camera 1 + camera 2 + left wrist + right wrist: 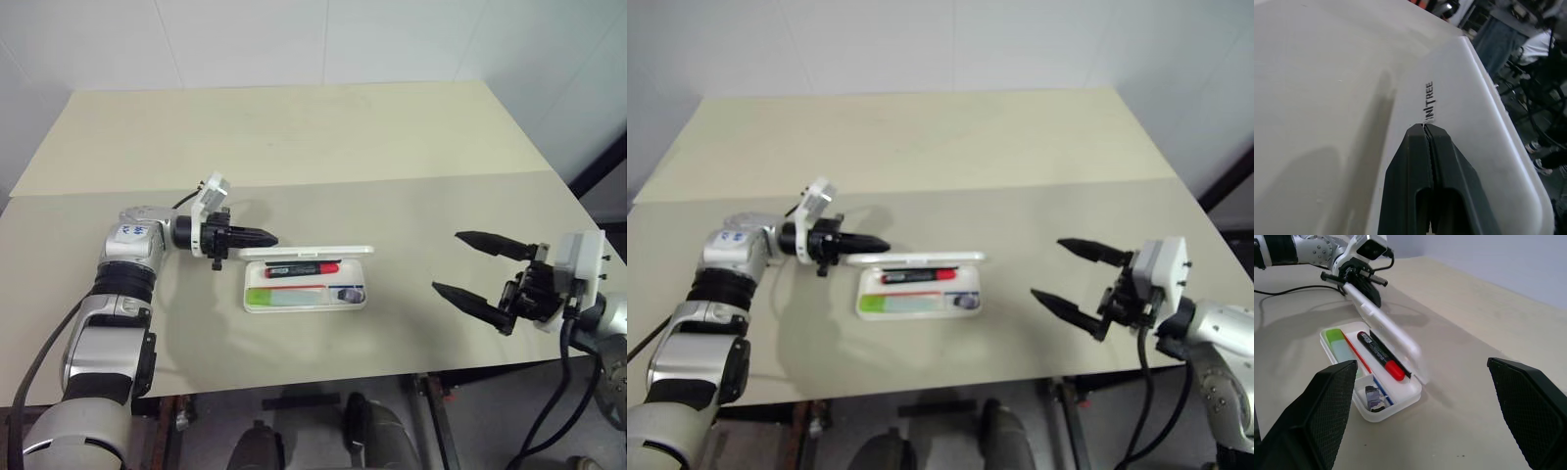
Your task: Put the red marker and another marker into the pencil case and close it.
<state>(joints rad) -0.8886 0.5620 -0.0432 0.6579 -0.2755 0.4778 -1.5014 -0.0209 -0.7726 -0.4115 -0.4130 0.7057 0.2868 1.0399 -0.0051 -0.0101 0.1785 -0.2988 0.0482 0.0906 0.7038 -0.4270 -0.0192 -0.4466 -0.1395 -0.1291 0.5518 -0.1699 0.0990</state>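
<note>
The white pencil case (306, 307) lies open near the table's middle, its lid (313, 252) raised and tilted over the tray. Inside, the red marker (302, 269) lies along the hinge side. The other marker, a black one (282, 295), lies behind the red one. My left gripper (269, 238) is shut and empty. Its tips sit against the lid's outer face (1469, 122), beside the dark lettering. My right gripper (448, 261) hangs open and empty to the right of the case, well apart from it. The right wrist view looks at the case (1396, 406) between the open fingers.
A small grey-black piece (351, 293) lies in the case's right end. The beige table (294, 137) stretches bare behind the case. Its front edge runs just below the case, and a dark gap drops off at the right.
</note>
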